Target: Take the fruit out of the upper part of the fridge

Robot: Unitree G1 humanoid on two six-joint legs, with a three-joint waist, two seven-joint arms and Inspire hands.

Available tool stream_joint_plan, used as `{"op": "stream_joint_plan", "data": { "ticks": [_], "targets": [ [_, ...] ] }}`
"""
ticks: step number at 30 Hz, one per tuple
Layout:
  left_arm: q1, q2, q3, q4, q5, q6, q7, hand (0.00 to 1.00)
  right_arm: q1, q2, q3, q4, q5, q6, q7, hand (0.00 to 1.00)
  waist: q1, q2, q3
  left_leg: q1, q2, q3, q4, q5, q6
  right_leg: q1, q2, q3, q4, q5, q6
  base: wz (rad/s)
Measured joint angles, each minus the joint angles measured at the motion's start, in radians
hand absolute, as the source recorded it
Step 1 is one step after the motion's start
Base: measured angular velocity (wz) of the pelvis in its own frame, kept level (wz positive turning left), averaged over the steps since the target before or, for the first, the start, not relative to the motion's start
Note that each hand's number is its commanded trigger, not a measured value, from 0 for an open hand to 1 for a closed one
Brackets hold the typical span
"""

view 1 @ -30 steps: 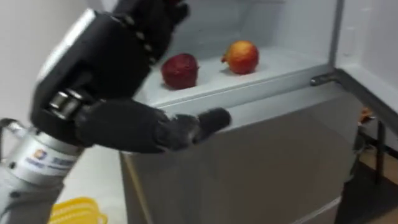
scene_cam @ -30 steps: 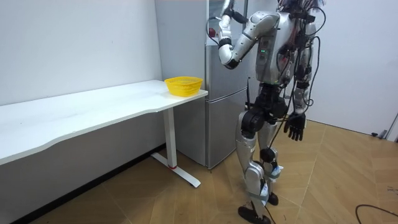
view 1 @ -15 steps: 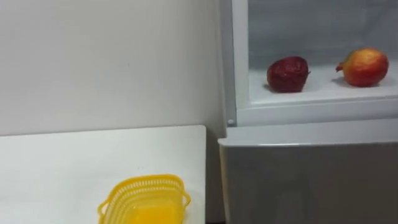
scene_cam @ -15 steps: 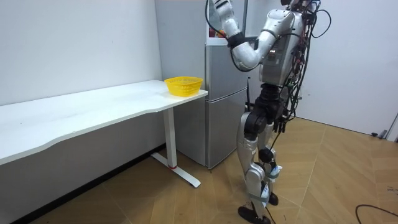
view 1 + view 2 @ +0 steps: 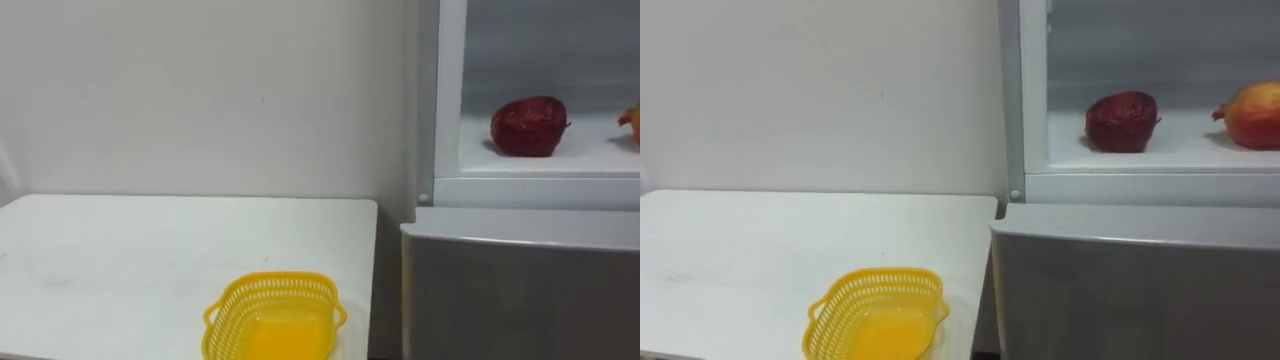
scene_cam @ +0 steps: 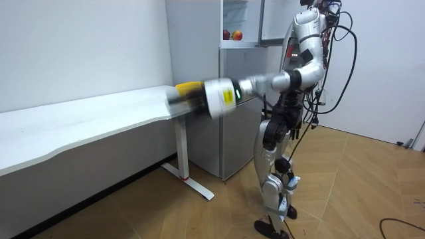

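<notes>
While the left arm stretches out toward the room view's left at desk height, the left hand (image 6: 188,98) is on the room camera's side of the desk (image 5: 150,250) end, only overlapping the yellow basket (image 5: 272,315) in that view. Finger state: cannot tell, the fingers can't be made out. Nothing visible in it that I can confirm.

Task things are both in the open upper fridge, on the white shelf (image 5: 1188,150). The dark red fruit (image 5: 1122,122) is on the left part of the shelf, close to the compartment's left wall. The orange-red fruit (image 5: 1252,115) is to its right, apart from it, not touching. Both roundish, so no real long axis; the dark red one has a small stub pointing right. The lower fridge door (image 5: 1140,285) is closed beneath them.

Key relation: the fruit lies up and to the robot's right of the left hand, well apart. The hand is down at basket level, the shelf well above the desk top. The robot stands just in front of the fridge, beside the desk end.

Judgement: nothing retrieved yet, as both fruits sit untouched on the shelf. The left arm looks the likelier one to reach, and the dark red fruit is the nearer target for it. The hand would need to rise and come right into the compartment, clearing the left wall. The basket reads as the likely drop spot.
</notes>
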Motion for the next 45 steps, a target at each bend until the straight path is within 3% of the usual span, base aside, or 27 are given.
{"op": "stream_joint_plan", "data": {
  "ticks": [2, 4, 6, 12, 16, 19, 24, 27, 34, 41, 45],
  "targets": [
    [0.014, -0.005, -0.039, 0.164, -0.005, 0.006, -0.022, 0.0, -0.005, -0.002, 0.0, 0.0, -0.006, 0.001, 0.002, 0.0, -0.001, -0.008, 0.0032, 0.001, 0.0, 0.0, -0.003, -0.001, 0.001, 0.007, 0.0, 0.0, 0.0, -0.001, 0.001, 0.02],
    [0.016, -0.017, -0.09, 0.32, -0.023, 0.01, -0.047, 0.0, -0.006, -0.005, 0.002, 0.006, 0.013, 0.0, 0.001, 0.0, -0.003, -0.001, 0.0, 0.003, 0.0, 0.0, -0.003, -0.006, 0.008, 0.007, -0.001, 0.0, 0.001, -0.005, 0.003, 0.04],
    [0.012, -0.042, -0.141, 0.466, -0.021, 0.027, -0.08, 0.0, -0.013, -0.005, 0.023, 0.007, 0.045, 0.001, 0.002, 0.0, -0.004, -0.005, 0.0018, 0.002, 0.0, -0.004, -0.006, -0.008, 0.011, 0.007, -0.002, -0.003, 0.001, -0.005, 0.005, 0.08],
    [-0.001, -0.072, -0.186, 0.685, 0.057, 0.03, -0.156, 0.0, -0.037, -0.006, 0.038, 0.05, 0.04, -0.002, 0.02, 0.0, -0.011, -0.01, 0.005, 0.006, 0.0, -0.003, -0.004, -0.008, 0.01, 0.013, -0.003, -0.01, -0.001, -0.005, 0.005, 0.02],
    [-0.018, -0.075, -0.301, 0.704, 0.184, 0.05, -0.183, 0.0, -0.045, -0.002, 0.088, 0.054, 0.04, -0.01, 0.021, 0.0, -0.04, -0.019, 0.0059, 0.011, 0.0, -0.002, -0.002, -0.008, 0.01, 0.027, -0.001, -0.009, -0.013, -0.006, 0.006, 0.03],
    [-0.078, -0.082, -0.34, 0.704, 0.297, 0.067, -0.199, 0.0, -0.058, 0.007, 0.109, 0.087, 0.029, -0.008, 0.021, 0.0, -0.058, -0.03, 0.007, 0.013, 0.0, 0.007, -0.003, -0.008, 0.01, 0.026, 0.0, -0.004, -0.014, -0.006, 0.006, -0.06],
    [-0.166, -0.09, -0.392, 0.676, 0.419, 0.065, -0.242, 0.0, -0.069, 0.013, 0.117, 0.085, -0.015, 0.0, 0.021, 0.0, -0.086, -0.044, 0.006, 0.018, 0.004, 0.083, -0.01, -0.008, 0.01, 0.016, 0.002, 0.024, -0.013, -0.005, 0.007, -0.18],
    [-0.187, -0.095, -0.431, 0.654, 0.446, 0.064, -0.262, 0.0, -0.072, 0.017, 0.121, 0.09, -0.028, 0.0, 0.021, 0.0, -0.1, -0.056, 0.0033, 0.023, 0.006, 0.111, -0.013, -0.008, 0.011, 0.01, 0.009, 0.062, -0.008, -0.001, 0.009, -0.33],
    [-0.192, -0.086, -0.462, 0.653, 0.491, 0.045, -0.274, 0.0, -0.073, 0.043, 0.134, 0.094, -0.032, 0.002, 0.021, 0.0, -0.143, -0.066, 0.0117, 0.039, 0.005, 0.114, -0.029, -0.008, 0.011, 0.008, 0.013, 0.094, 0.002, -0.001, 0.009, -0.15],
    [-0.183, -0.081, -0.479, 0.661, 0.49, 0.001, -0.269, 0.0, -0.073, 0.057, 0.154, 0.074, -0.029, -0.007, -0.016, 0.0, -0.148, -0.069, 0.013, 0.06, 0.015, 0.146, -0.045, -0.008, 0.011, 0.002, 0.018, 0.121, 0.003, 0.0, 0.01, -0.12],
    [-0.185, -0.081, -0.48, 0.661, 0.492, -0.001, -0.253, 0.0, -0.072, 0.056, 0.141, -0.016, -0.031, -0.012, -0.068, 0.0, -0.156, -0.066, 0.014, 0.046, 0.016, 0.157, -0.048, -0.008, 0.011, -0.022, 0.018, 0.128, 0.008, 0.0, 0.01, -0.05]
  ]
}}
